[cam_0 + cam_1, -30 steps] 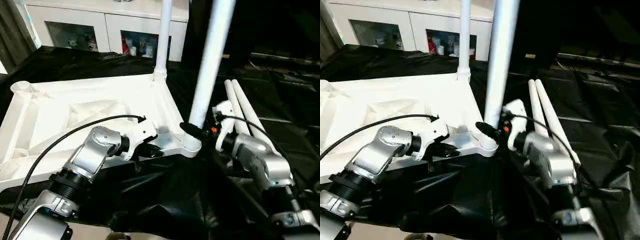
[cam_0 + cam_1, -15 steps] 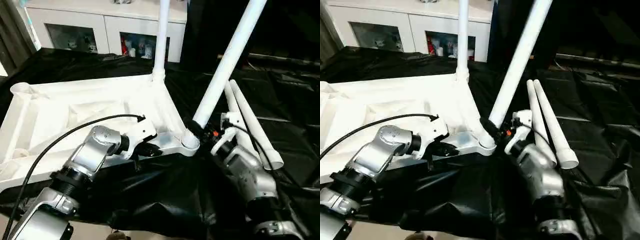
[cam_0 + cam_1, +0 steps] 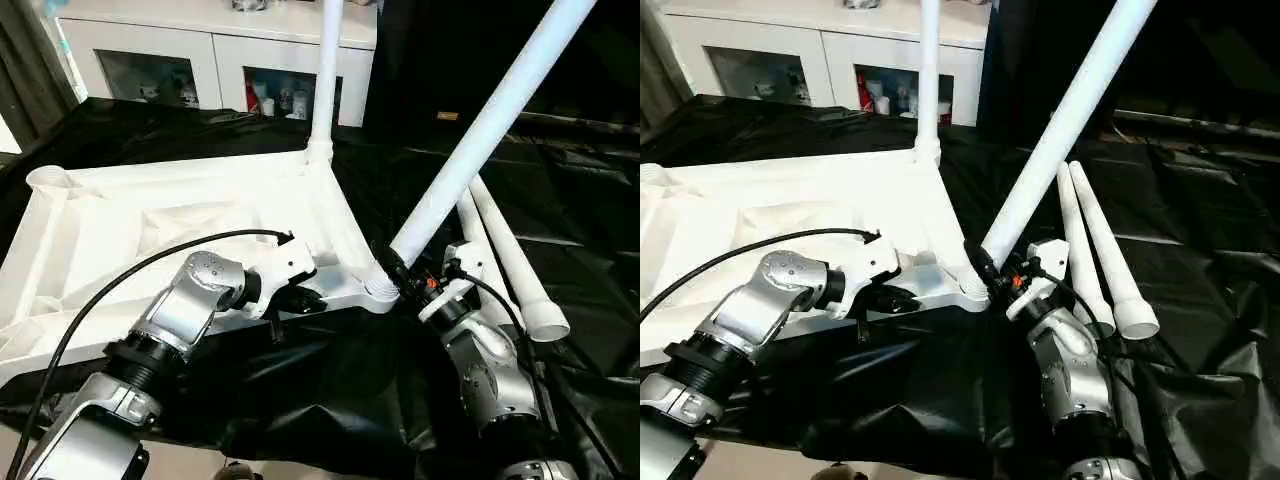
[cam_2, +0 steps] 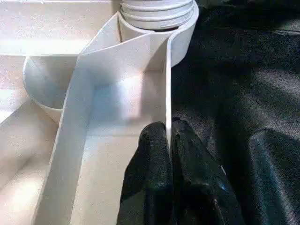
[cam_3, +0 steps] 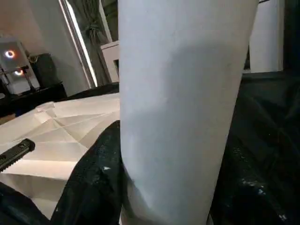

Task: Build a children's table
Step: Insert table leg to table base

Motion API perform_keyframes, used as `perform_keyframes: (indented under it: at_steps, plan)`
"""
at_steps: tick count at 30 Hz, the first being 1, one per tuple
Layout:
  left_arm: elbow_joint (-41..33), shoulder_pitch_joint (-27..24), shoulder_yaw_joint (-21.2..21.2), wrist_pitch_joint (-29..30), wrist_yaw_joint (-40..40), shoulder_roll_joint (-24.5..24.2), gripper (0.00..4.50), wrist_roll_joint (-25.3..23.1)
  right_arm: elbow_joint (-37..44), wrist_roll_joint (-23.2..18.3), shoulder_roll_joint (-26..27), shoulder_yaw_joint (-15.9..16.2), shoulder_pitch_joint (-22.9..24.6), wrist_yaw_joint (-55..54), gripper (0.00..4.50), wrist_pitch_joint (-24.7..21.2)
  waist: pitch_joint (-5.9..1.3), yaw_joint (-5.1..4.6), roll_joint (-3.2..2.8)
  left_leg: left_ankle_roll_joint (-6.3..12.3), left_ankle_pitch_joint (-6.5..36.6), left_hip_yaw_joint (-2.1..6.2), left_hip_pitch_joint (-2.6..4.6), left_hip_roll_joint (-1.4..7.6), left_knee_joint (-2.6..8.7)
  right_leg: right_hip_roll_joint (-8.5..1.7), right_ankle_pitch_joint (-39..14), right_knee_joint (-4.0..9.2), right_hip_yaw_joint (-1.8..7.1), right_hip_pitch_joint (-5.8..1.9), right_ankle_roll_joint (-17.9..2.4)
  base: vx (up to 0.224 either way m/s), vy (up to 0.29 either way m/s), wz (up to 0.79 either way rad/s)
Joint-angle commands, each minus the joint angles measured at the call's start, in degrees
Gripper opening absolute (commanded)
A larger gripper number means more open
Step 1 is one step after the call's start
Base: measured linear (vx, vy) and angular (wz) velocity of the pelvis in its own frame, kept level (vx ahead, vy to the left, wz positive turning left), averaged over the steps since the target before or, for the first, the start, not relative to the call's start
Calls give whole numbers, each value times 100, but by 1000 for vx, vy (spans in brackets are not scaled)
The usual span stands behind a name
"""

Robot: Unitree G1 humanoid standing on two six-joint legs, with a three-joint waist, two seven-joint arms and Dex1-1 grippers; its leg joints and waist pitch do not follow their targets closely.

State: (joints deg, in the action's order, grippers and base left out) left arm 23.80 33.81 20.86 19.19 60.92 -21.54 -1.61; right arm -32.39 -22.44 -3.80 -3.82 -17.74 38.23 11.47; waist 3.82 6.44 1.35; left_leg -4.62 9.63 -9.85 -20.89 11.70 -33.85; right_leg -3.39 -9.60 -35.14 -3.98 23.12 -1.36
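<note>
Upturned table top [image 3: 150, 235], ribbed underside up, lying on black sheeting [image 3: 330, 400]. One leg [image 3: 325, 80] stands upright in the far corner socket; a second leg [image 3: 480, 130] leans steeply rightward out of the near corner socket [image 3: 380, 290]. Left end effector [image 4: 168, 140] — fingers pinched shut on the top's thin rim wall. Right end effector [image 3: 400, 275] — clamped round the leaning leg's base. Two loose legs [image 3: 510, 260] lie beside it.

I see the table top [image 3: 150, 220] lying underside up on the black sheet [image 3: 330, 390]. One leg [image 3: 326, 70] stands upright in its far corner; a second leg [image 3: 480, 130] leans rightward from the near-right socket [image 3: 378, 292]. Two loose legs [image 3: 505, 255] lie right of it. Cabinet [image 3: 215, 55] behind.
</note>
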Motion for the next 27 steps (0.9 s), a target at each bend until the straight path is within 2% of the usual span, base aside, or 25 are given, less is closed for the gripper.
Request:
perform_keyframes:
  at_steps: [1,2,4,6,9,11,15,18,20,22,24,27]
  plan:
    - [-60,300,-194,-115,-129,-156,0,-36,-631,413,-234,-150,358,-363,191,-53,-415,17,-108,-11,1799,76,77,158,446,-491,-1892,494,270,-265,-1054,0,0,0]
    - [-60,300,-194,-115,-129,-156,0,-36,-631,413,-234,-150,358,-363,191,-53,-414,14,-109,-13,1799,78,76,158,447,-489,-1904,493,269,-264,-1051,0,0,0]
    - [-50,305,-185,-146,-116,-192,0,-56,-592,696,-373,145,351,-231,191,-4,-409,13,-114,-31,1836,82,81,162,453,-491,-1965,503,266,-258,-1030,0,0,0]
    - [-42,306,-185,-159,-96,-205,0,-55,-588,806,-430,257,328,-167,191,60,-402,4,-112,-35,1908,78,91,155,456,-484,-2046,514,269,-256,-1005,0,0,0]
    - [-62,296,-152,-182,-15,-243,0,-58,-371,1043,-665,597,261,183,191,-102,-403,0,-93,-7,1843,73,79,151,452,-475,-2040,516,272,-260,-978,0,0,0]
    - [-56,293,-145,-200,1,-248,0,-57,-305,1033,-737,650,216,331,191,-213,-399,-6,-93,11,1780,70,63,141,449,-472,-2073,513,272,-275,-932,0,0,0]
    - [-36,295,-140,-228,21,-250,0,-54,-198,968,-887,741,135,597,191,-422,-400,-4,-70,54,1802,73,76,149,445,-481,-2239,536,269,-265,-906,0,0,0]
    - [-26,295,-134,-251,43,-251,0,-50,-135,927,-981,813,95,758,191,-540,-405,1,-69,70,1775,67,83,155,440,-474,-2170,531,271,-253,-919,0,0,0]
    - [-58,278,-124,-302,109,-264,0,-17,-50,783,-1111,876,19,1023,191,-777,-409,0,-35,86,1710,65,71,150,441,-468,-2077,519,269,-271,-932,0,0,0]
    - [-94,256,-120,-425,263,-293,0,55,-4,683,-1245,884,-74,1396,191,-1066,-415,6,-29,138,1609,54,65,153,429,-466,-1919,506,275,-272,-976,0,0,0]
    - [-104,248,-104,-472,338,-317,0,68,-6,663,-1297,893,-98,1544,191,-1151,-422,15,-39,147,1562,57,62,159,429,-468,-1846,493,274,-278,-996,0,0,0]
    - [-167,206,-94,-622,614,-366,0,176,13,592,-1415,944,-122,1875,191,-1318,-426,19,-18,172,1500,53,56,163,422,-475,-1729,472,272,-282,-1040,0,0,0]
